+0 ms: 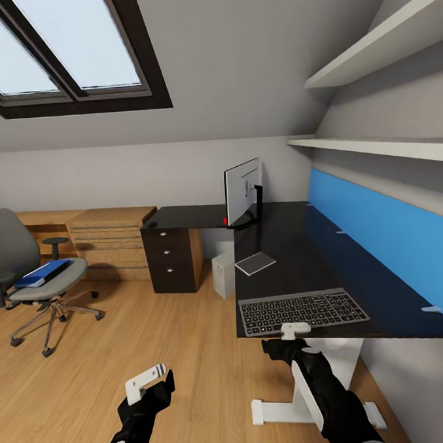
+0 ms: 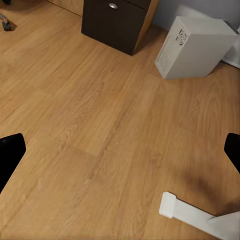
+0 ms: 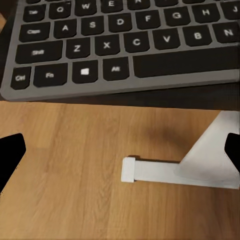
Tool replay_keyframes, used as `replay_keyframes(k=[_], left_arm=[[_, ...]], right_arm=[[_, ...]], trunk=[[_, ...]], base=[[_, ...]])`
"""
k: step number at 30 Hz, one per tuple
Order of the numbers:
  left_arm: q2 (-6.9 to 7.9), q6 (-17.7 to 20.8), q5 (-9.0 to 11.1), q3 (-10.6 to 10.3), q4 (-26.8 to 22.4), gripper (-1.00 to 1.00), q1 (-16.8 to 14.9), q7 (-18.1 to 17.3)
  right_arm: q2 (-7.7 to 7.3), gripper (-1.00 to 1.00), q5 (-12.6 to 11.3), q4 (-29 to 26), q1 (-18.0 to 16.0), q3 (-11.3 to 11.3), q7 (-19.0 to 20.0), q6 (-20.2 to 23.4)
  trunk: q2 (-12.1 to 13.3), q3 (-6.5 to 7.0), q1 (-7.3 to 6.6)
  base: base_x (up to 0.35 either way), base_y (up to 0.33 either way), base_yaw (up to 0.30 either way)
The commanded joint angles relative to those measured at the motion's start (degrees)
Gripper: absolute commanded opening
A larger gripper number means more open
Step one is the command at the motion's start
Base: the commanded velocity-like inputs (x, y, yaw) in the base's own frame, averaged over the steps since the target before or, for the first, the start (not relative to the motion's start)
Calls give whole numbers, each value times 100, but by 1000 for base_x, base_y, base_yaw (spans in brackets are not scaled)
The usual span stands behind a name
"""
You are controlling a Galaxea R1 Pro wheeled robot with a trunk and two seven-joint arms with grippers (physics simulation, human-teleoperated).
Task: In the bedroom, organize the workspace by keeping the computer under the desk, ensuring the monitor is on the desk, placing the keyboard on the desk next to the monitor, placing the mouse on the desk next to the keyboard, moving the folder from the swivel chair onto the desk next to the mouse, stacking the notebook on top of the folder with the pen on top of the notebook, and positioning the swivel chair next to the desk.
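On the desk (image 1: 295, 243) lies the keyboard (image 1: 303, 310); right gripper (image 1: 295, 329) spread beside it; left gripper (image 1: 147, 378) spread over floor.

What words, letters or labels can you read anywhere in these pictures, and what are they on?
Keyboard, right wrist view: "Z", "X", "C", "V", "B", "N", "A", "S", "D", "F", "G", "H", "Fn", "Alt", "Ctrl", "Shift", "Caps", partly blurred.
Computer label: too small to read.
Monitor back markings: too blurred to read.

Open light wood plank floor (image 1: 156, 337) lies wide between the grey swivel chair (image 1: 34, 272) and the glossy black counter (image 1: 302, 256). The slim dark grey keyboard (image 1: 302, 309) fills the counter's near edge, while the white leg foot (image 1: 279, 411) and small grey-white tower case (image 1: 223, 275) block the space beneath.
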Motion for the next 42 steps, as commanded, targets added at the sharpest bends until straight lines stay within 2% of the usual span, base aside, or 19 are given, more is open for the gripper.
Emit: replay_keyframes(k=[1,8,23,34,42], left_arm=[[3,18,31,-6,-10,100,-2,37],[0,18,31,-11,-10,100,-2,37],[0,17,23,-12,-10,100,-2,31],[0,17,30,-156,-10,100,-2,31],[0,12,31,-168,-10,100,-1,32]], right_arm=[[-1,100,3,-58,1,11,-32,-32],[-2,100,18,-125,15,11,-35,-191],[-2,100,20,-91,17,19,-52,-203],[-11,100,20,-83,17,11,-89,-195],[-11,100,20,-7,17,-10,-95,-194]], trunk=[[-3,-5,0],[-3,-5,0],[-3,-5,0],[-3,-5,0],[-3,-5,0]], base=[[0,0,0],[0,0,0],[13,0,0],[122,0,0],[45,0,0]])
